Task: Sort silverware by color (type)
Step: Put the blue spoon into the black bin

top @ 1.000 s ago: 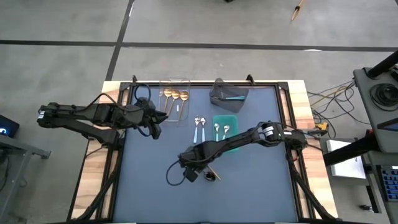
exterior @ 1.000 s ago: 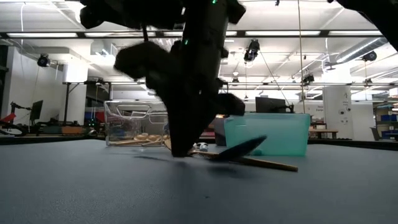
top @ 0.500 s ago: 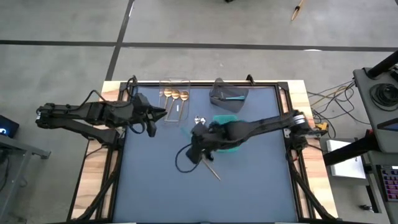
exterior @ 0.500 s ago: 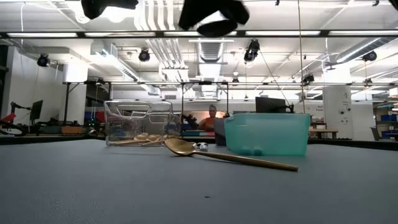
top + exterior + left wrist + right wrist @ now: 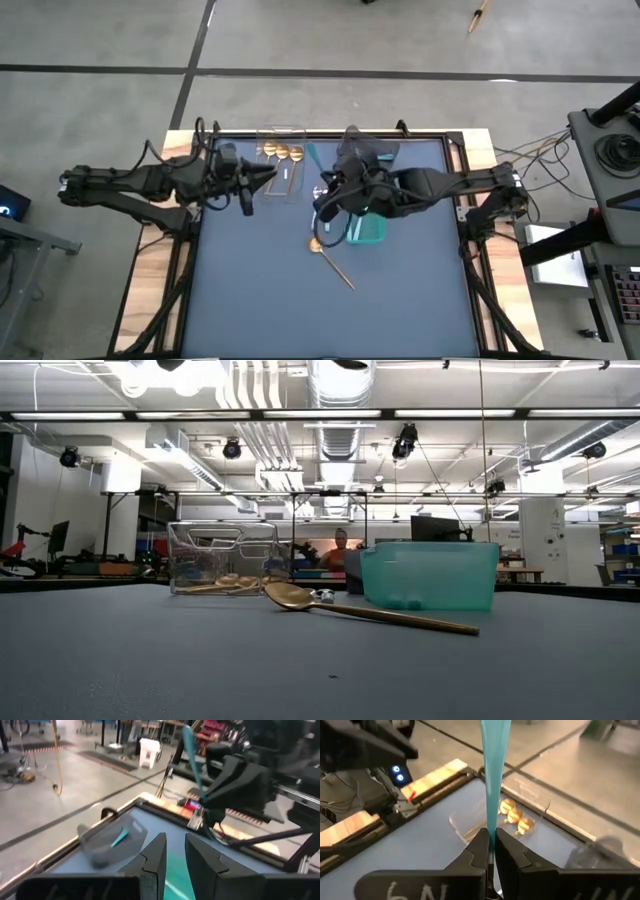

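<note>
The dark blue-grey bench [image 5: 260,300], framed in pale wood, carries everything. The right arm's dark two-finger gripper [image 5: 490,851] hangs above the bench's far middle, over the containers; its fingers [image 5: 476,851] are pressed shut on the handle of a teal-handled spoon [image 5: 494,765], which juts out past the fingertips. In the high view that spoon [image 5: 311,155] shows as a thin teal sliver just beside the clear bin. The left arm's dark two-finger gripper [image 5: 174,854] hovers over the bench's far left part, pointing toward the clear bin; its fingers [image 5: 155,856] stand only a narrow slit apart and have hold of nothing.

The translucent teal rectangular bin [image 5: 430,574] sits near the bench's middle, partly under the right arm in the high view. The clear plastic rectangular bin [image 5: 222,557] stands at the far edge, left of the teal one, and holds three all-gold spoons [image 5: 283,152] lying side by side with their bowls toward the far edge. The grey angular bin [image 5: 107,838] stands at the far edge, to the right of the clear bin, with a teal-handled piece [image 5: 119,837] lying inside it.

One long gold metal spoon [image 5: 350,608] lies flat on the bare bench, in front of the teal bin's near-left corner, its bowl [image 5: 315,243] closest to the bin and its handle running away toward the near right. In the low view a person [image 5: 341,547] shows far off in the room behind the bins.
</note>
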Controlling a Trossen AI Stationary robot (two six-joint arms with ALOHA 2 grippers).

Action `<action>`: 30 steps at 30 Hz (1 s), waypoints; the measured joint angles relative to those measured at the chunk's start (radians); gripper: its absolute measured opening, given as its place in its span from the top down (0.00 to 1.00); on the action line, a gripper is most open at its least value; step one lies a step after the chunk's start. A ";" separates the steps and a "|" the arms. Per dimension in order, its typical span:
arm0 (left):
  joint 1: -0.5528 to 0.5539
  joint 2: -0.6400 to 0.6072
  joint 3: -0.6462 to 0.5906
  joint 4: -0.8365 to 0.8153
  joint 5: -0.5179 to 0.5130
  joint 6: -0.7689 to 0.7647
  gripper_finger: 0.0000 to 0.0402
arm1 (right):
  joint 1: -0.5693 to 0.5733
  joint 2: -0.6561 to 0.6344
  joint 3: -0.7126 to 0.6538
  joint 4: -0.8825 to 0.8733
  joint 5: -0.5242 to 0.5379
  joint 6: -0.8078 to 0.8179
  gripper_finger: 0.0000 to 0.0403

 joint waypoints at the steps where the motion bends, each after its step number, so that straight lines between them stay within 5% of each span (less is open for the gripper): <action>1: 0.000 0.006 0.000 0.025 0.003 0.011 0.87 | -0.008 -0.008 0.000 0.016 -0.005 -0.022 0.98; 12: 0.000 0.092 0.000 0.289 0.017 0.147 0.85 | -0.098 -0.085 0.000 0.163 -0.064 -0.214 0.98; 22: 0.031 0.238 0.000 0.579 -0.078 0.221 0.67 | -0.206 -0.145 0.000 0.213 -0.103 -0.307 0.98; 30: 0.124 0.377 0.138 0.602 -0.059 0.220 0.59 | -0.357 -0.191 0.000 0.268 -0.275 -0.378 0.98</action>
